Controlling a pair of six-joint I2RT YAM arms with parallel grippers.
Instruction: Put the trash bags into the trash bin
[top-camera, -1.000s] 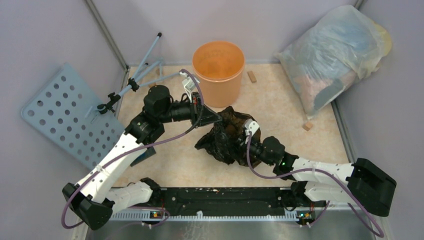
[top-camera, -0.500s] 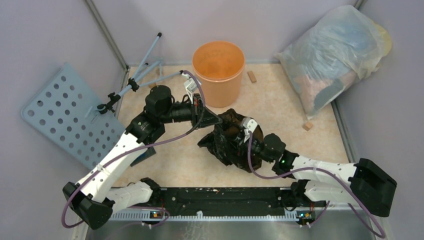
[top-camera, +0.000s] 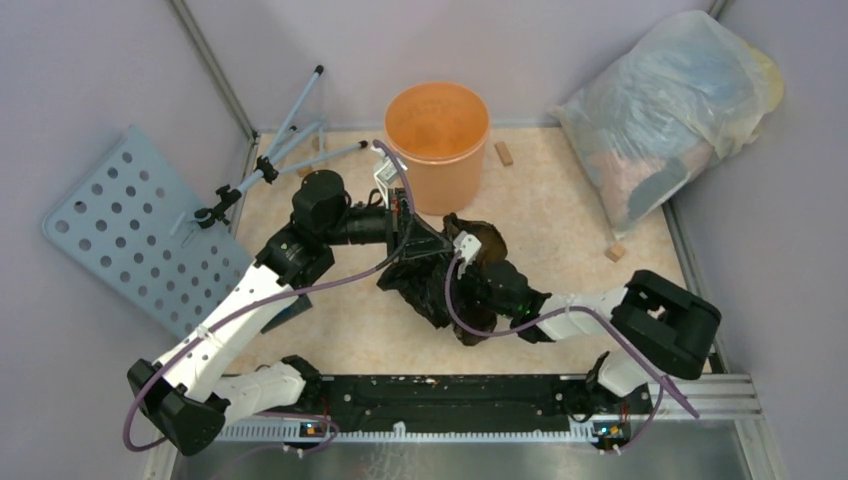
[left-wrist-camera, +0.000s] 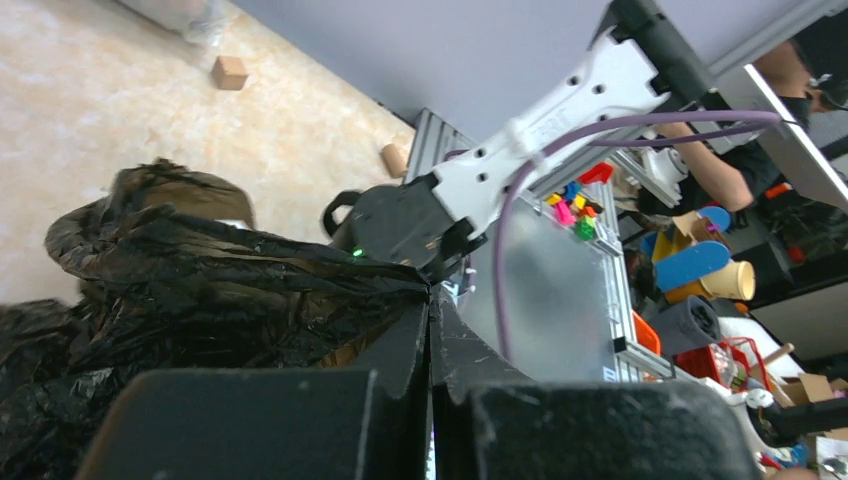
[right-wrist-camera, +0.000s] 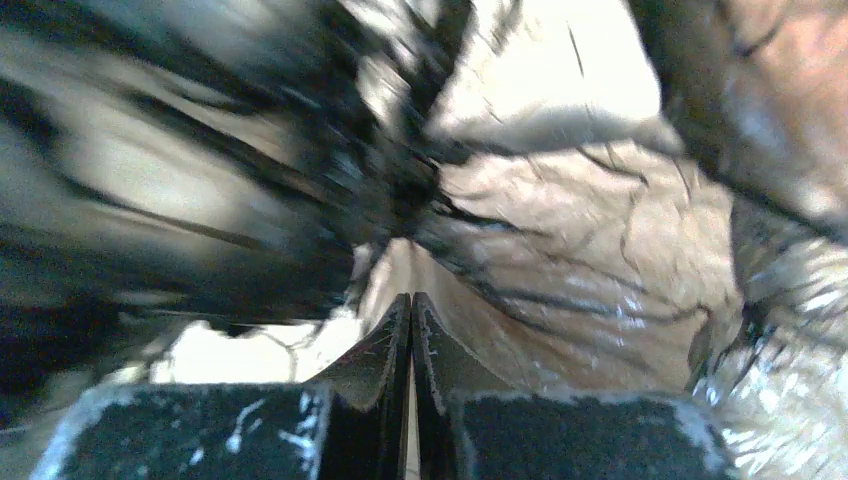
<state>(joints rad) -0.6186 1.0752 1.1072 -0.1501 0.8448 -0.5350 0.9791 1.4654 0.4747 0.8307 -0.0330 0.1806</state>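
The trash bag (top-camera: 422, 292), thin crinkled black plastic, lies bunched on the floor just in front of the trash bin (top-camera: 437, 140), a round orange bucket standing upright at the back. My left gripper (top-camera: 436, 243) is shut on the bag's upper edge; in the left wrist view the film (left-wrist-camera: 200, 290) runs right up to the closed tips (left-wrist-camera: 430, 297). My right gripper (top-camera: 468, 283) is pushed into the bag from the right, its tips buried in the folds. In the right wrist view its jaws (right-wrist-camera: 411, 300) are pressed together where the stretched, see-through film (right-wrist-camera: 560, 240) gathers.
A big translucent stuffed bag (top-camera: 665, 100) leans in the back right corner. Small wooden blocks (top-camera: 503, 152) (top-camera: 615, 252) lie on the floor. A perforated grey-blue panel (top-camera: 130, 225) and a folded tripod (top-camera: 290, 140) stand at the left wall. A black rail (top-camera: 440, 395) runs along the near edge.
My right arm has folded and pushed left into the bag, and its jaws have closed. The bag has bunched and shifted slightly left. My left gripper has barely moved.
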